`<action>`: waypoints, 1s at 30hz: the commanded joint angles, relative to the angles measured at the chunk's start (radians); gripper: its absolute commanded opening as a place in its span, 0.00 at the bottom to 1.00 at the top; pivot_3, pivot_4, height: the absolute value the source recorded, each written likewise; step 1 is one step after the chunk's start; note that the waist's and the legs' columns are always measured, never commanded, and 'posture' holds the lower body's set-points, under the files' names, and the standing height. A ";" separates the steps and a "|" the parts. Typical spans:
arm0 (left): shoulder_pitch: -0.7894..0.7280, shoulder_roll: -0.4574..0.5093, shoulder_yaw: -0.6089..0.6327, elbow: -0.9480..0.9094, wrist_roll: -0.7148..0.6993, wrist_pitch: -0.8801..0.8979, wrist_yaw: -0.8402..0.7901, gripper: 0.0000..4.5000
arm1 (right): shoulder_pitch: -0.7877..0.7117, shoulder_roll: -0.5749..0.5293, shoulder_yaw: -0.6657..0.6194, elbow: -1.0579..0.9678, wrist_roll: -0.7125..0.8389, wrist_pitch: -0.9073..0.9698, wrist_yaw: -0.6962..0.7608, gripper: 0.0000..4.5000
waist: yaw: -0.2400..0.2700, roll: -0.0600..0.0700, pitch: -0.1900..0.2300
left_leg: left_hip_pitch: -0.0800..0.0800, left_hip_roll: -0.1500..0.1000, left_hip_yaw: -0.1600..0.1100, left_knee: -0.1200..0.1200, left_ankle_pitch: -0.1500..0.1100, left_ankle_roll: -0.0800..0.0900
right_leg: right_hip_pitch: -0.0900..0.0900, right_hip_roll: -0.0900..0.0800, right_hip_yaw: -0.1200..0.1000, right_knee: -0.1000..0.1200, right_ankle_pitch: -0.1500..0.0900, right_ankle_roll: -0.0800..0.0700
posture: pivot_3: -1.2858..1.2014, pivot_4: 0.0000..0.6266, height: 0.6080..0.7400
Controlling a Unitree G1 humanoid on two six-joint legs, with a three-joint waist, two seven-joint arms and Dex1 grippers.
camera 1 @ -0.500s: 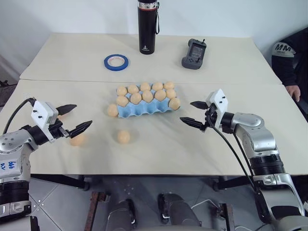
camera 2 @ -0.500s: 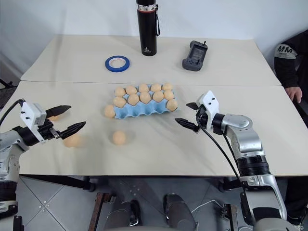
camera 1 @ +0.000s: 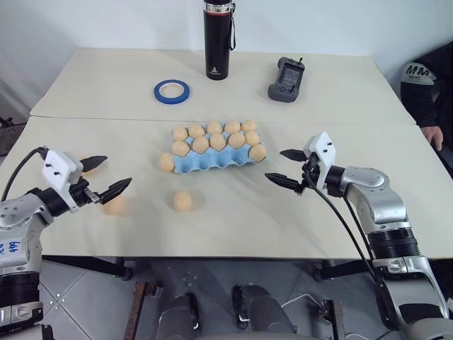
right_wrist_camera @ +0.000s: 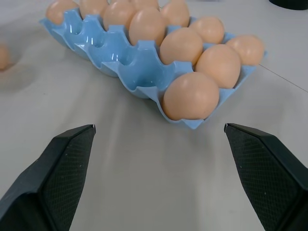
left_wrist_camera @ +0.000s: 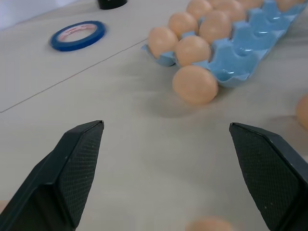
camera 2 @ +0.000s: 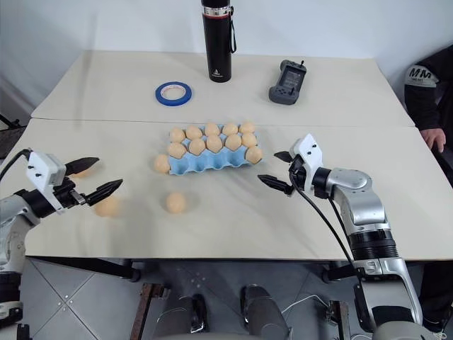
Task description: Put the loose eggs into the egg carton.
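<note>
Bench inspected: carton part-filled, both claws empty, loose eggs outstanding.

The bench [camera 1: 297, 227] is noted as the largest item, with the egg carton [camera 1: 212, 160] lying near its centre; the far rows are seen filled, while the near row is left mostly vacant, one egg seated at its 3 o'clock end. The right claw [camera 1: 283, 166] is held spread wide and empty at 3 o'clock of the carton, aimed toward it, judged to be waiting. The left claw [camera 1: 102, 177] is likewise held fully spread, nothing gripped, at 8 o'clock of the carton, apparently positioned for the nearest loose egg [camera 1: 114, 205], just beside it. A second loose egg [camera 1: 182, 201] is recorded at 7 o'clock, and a third [camera 1: 165, 162] touching the carton's 9 o'clock end.
</note>
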 commanded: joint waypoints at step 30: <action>0.558 -0.177 0.327 -0.535 -0.121 0.107 0.167 0.99 | 0.018 -0.056 -0.003 -0.100 0.068 -0.004 0.240 1.00 | -0.020 0.000 0.000 | 0.000 0.000 -0.002 -0.004 -0.004 -0.002 | 0.001 -0.001 -0.001 -0.005 -0.002 -0.005 | 0.52 0.24 1.00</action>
